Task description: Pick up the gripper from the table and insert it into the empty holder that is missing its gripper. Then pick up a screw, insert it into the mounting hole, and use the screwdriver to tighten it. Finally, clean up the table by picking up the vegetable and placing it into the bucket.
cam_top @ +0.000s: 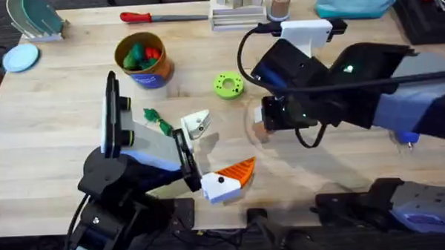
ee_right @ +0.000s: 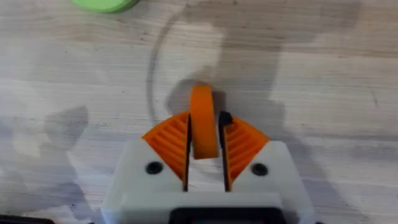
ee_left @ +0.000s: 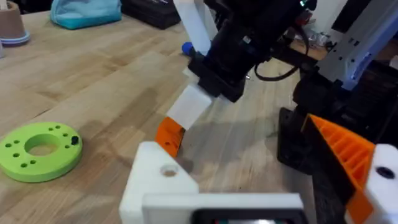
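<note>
At the upper left of the overhead frame the bucket (cam_top: pixel 145 62) stood upright on the counter (cam_top: pixel 52 138), already holding chunky green and red toy foods. To its right and lower, the vegetable (cam_top: pixel 158 122) lay flat near frame centre, not yet cleared. At lower left the left end effector (cam_top: pixel 208 151) pointed toward frame centre; one finger carried its orange ribbed pad (cam_top: pixel 237 171), while the other was the holder (cam_top: pixel 196 124), a bare white block with its mounting hole (ee_left: pixel 168 170) facing up in the left wrist view. It gripped nothing, and its fingers stood well apart. A green ring-shaped disc (cam_top: pixel 228 85) rested above centre. At centre right, the right end effector (ee_right: pixel 204 140) was closed on the gripper (ee_right: pixel 204 121), the orange wedge standing on edge between the two ribbed pads, with its lower end at or just above the counter; contact could not be determined. The screwdriver (cam_top: pixel 406 137) lay at the right edge, largely hidden under the right arm. The step in hand was judged to be the pick-up. For a sound result, the clamp should be kept square on the wedge faces, the lift made straight up, and the wedge then aligned with the holder before insertion, so that its hole meets the mounting hole.
</note>
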`<state>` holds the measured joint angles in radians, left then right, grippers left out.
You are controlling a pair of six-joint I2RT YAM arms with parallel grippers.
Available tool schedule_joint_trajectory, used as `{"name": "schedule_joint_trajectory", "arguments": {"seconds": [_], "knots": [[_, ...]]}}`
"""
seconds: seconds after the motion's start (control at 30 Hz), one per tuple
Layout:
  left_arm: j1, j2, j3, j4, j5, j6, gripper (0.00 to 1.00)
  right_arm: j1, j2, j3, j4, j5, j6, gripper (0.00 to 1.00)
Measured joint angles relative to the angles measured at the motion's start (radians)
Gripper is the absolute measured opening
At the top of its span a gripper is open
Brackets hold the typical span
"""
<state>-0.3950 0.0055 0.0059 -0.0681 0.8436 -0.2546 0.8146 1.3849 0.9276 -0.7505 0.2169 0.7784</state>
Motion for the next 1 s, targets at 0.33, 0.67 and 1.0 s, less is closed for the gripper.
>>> {"name": "schedule_joint_trajectory", "arguments": {"seconds": [0.33,0.67,1.0], "knots": [[0.000,0.000,0.000,0.000,0.000,0.000,0.991,0.002,0.000,0.000,-0.011,-0.001,0.005,0.216],[0.000,0.000,0.000,0.000,0.001,0.000,0.991,0.002,-0.002,0.008,-0.036,-0.002,0.007,0.088],[0.000,0.000,0.000,0.000,0.002,0.000,0.991,0.002,-0.053,0.063,-0.106,-0.005,-0.029,0.068]]}}
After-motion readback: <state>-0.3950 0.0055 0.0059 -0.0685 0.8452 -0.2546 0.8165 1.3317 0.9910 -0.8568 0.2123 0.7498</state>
